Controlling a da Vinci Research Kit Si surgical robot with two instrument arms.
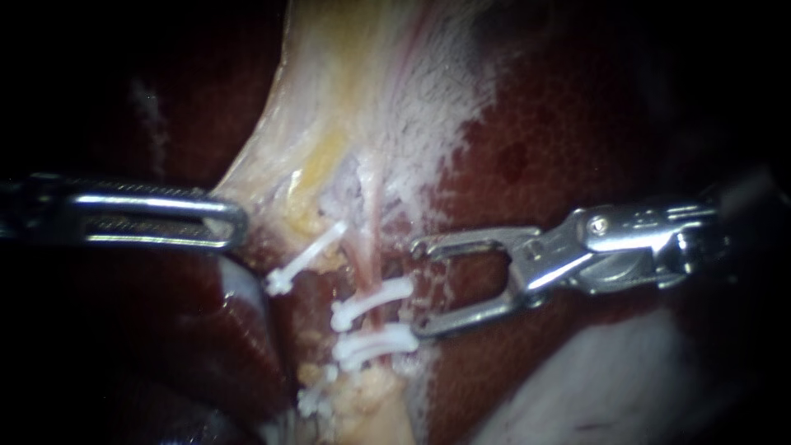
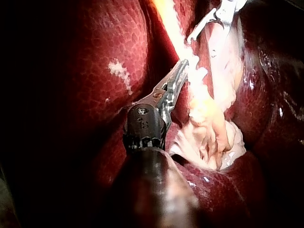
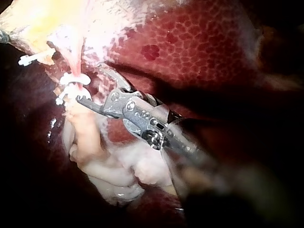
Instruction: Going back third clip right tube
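My silver right instrument [image 1: 416,288], jaws wide open and empty, sits just right of the white plastic clips [image 1: 372,298] on the thin pink right tube [image 1: 362,251] at frame centre; backing out crooked could hook a jaw tip on a clip and tear the tube

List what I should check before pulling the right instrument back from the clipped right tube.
1. Slender silver right instrument: jaws open, nothing gripped. Ok.
2. Its tips clear of the white plastic clips: cannot tell; they lie right at the clip ends.
3. Clips sit across the thin pink right tube: ok.
4. Three clips on that tube: cannot tell; the lower bands overlap.
5. Slender silver left instrument's hold on the pale yellowish tissue: cannot tell.
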